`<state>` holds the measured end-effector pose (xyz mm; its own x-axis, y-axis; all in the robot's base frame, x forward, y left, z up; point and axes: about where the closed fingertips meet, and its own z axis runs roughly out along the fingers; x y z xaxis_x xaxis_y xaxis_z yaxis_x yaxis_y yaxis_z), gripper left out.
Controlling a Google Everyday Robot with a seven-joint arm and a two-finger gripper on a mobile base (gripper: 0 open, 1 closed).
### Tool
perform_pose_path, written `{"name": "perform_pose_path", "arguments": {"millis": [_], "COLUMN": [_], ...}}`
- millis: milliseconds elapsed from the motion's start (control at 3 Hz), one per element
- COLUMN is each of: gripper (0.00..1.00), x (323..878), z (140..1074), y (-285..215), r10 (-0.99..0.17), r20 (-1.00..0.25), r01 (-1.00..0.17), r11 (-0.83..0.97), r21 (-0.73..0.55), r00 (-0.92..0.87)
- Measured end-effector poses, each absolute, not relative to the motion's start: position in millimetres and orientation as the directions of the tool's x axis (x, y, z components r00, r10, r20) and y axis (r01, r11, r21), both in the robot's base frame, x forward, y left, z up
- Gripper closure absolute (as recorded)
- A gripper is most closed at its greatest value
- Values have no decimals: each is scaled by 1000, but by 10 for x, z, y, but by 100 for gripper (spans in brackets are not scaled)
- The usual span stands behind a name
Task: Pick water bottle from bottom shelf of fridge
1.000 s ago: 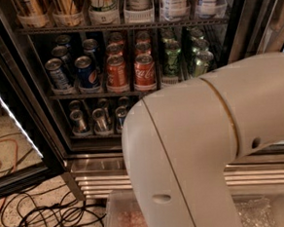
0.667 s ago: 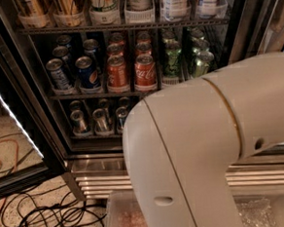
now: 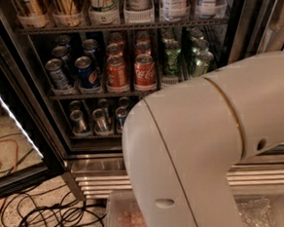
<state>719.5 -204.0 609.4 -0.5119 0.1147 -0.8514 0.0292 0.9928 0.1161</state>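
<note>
Unmoved: bent arm (image 3: 208,150) fills foreground, jaws hidden behind it

Floor: a pale speckled floor (image 3: 21,192) with dark flecks is seen at lower left. A tangle of black cables (image 3: 47,220) is laid loosely on it, in overlapping loops. An orange cable (image 3: 7,142) is looped further left, partly cut off by the picture edge. A bright white light strip (image 3: 10,112) is run diagonally down the left side; the floor beside it is dimly lit. The gripper is not in view.
</note>
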Motion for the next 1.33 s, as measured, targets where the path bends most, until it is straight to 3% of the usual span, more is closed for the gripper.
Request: {"name": "perform_pose_path", "arguments": {"millis": [1333], "gripper": [100], "x": [7118], "z": [6194], "y": [-2041], "r10": [107], "r20": [-857], "r01": [14], "r11": [993], "r21": [116], "r00": [-505]}}
